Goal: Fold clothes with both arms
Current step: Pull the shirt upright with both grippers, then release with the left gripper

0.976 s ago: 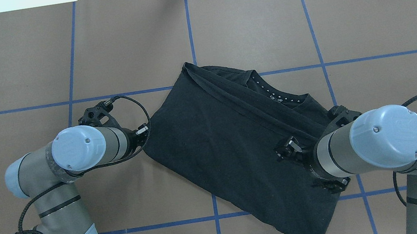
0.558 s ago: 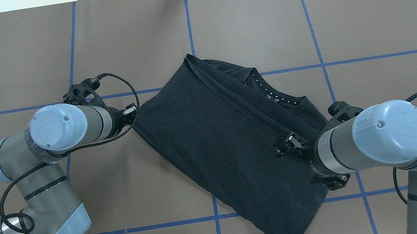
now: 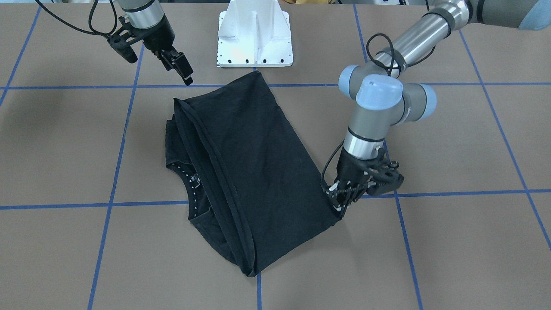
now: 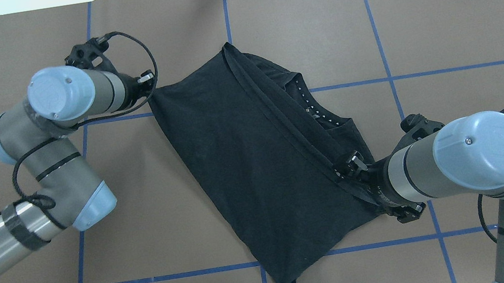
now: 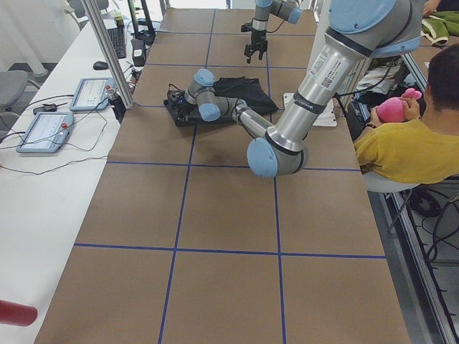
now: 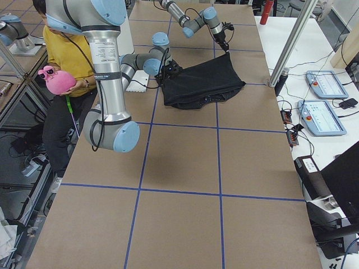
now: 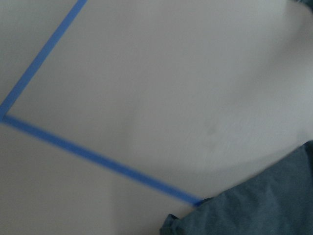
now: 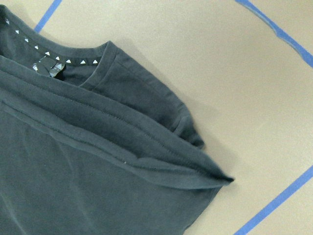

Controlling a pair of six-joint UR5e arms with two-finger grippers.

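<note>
Left pincer (image 3: 340, 206): clenched on one corner of the black T-shirt (image 3: 249, 163), well forward of the white stand (image 3: 255, 38), on its left. Right pincer (image 3: 178, 69): held above the worktop (image 3: 452, 241), near the stand's right side, apart from the cloth; released. T-shirt: folded, plain side up, on the worktop but for the corner lifted by the left pincer, nearest corner just before the stand.

Blurry pic. Tan tabletop (image 7: 171, 73) fills most of frame; 2 blue tape lines (image 7: 98, 159) meet at left edge; dark T-shirt (image 7: 254, 210) corner at lower right.
</note>
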